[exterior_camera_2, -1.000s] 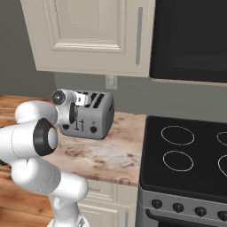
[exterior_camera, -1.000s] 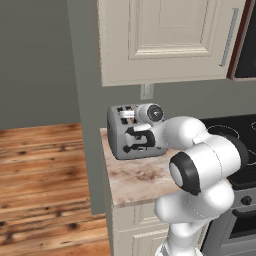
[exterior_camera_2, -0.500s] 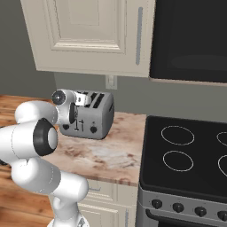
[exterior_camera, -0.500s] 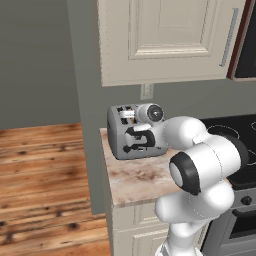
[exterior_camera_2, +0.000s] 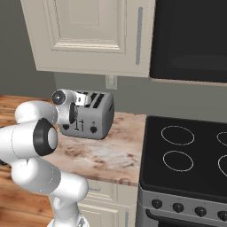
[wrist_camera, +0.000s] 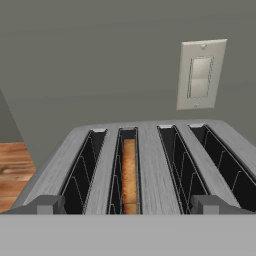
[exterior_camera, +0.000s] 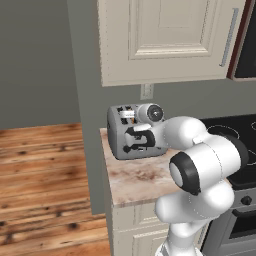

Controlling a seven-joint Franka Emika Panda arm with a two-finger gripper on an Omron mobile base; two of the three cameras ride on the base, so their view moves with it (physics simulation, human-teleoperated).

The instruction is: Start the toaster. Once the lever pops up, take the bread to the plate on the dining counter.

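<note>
No change observed — the hand (wrist_camera: 128, 205) stays wide open, empty, above the boxy silver-grey toaster (exterior_camera: 131, 132) on the marble table (exterior_camera_2: 104, 153). Tan-brown bread slice (wrist_camera: 129, 172) sits low in second slot from left; waiting continues.

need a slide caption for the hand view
Tan-brown bread slice sits low in the second slot of the boxy silver-grey four-slot toaster, below a wall switch.

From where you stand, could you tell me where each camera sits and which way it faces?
Left base view: behind the arm to its left, looking forward and down at the toaster on the counter; the white arm rises at lower right.
Right base view: behind to the right, facing the same toaster and the stove; arm at lower left.
Hand view: on the hand, looking along the toaster's slots at the bread and wall switch.
All three share the toaster.
</note>
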